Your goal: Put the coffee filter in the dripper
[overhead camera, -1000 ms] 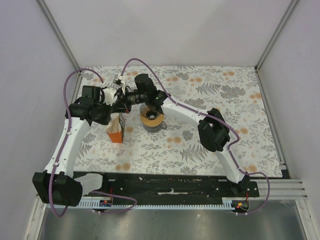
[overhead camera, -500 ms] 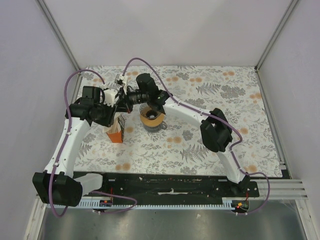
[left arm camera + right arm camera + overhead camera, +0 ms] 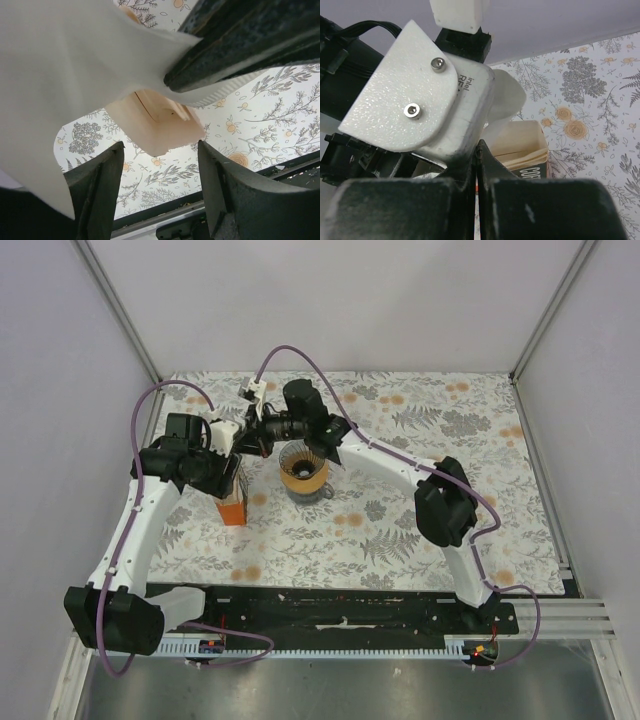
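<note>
The coffee filter is a white paper sheet filling the upper left of the left wrist view. My right gripper is shut on its edge, with the filter curling just beyond the fingertips. My left gripper is open below the filter with nothing between its fingers. Both grippers meet above the orange-and-tan packet, left gripper under right gripper. The dripper, an orange-tan funnel with a dark inner cone, sits to the right of them on the table, with no paper in it.
The packet stands upright with its top torn open, directly under the two grippers. The dripper rests on a clear glass cup. The left wrist's white camera housing fills much of the right wrist view. Purple cables arch over both arms.
My left gripper's jaws have spread apart and let go of the filter. The right arm has drawn back and up a little with the filter still pinched.
</note>
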You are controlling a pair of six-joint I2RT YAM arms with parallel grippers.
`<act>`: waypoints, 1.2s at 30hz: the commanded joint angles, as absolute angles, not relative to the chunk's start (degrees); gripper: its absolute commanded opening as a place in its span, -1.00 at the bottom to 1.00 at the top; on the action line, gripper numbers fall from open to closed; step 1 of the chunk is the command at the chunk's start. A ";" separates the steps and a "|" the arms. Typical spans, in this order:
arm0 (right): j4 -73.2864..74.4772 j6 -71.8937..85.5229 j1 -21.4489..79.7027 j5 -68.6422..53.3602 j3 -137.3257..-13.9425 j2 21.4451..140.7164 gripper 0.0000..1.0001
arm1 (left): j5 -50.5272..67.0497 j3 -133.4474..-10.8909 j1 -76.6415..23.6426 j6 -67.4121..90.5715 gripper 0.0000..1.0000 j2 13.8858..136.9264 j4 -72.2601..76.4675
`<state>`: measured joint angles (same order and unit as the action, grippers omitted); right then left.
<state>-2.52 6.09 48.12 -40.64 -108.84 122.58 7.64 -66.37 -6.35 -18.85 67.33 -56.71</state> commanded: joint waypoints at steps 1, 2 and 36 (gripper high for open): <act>-3.43 4.57 47.81 -39.55 -108.28 118.65 -1.00 | 7.56 -67.76 -6.50 -20.57 0.34 66.18 -55.37; -3.17 4.31 47.73 -39.38 -108.19 118.48 -1.00 | 7.65 -67.59 -6.50 -20.57 0.35 66.18 -55.28; 19.42 -42.16 45.26 -38.67 -81.49 75.07 -1.00 | 40.07 -97.38 -6.42 -21.45 0.32 65.83 -69.70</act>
<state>17.12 -29.56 45.15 -36.23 -86.41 81.47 36.21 -95.15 -6.35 -22.90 65.06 -68.82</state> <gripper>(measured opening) 0.006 0.659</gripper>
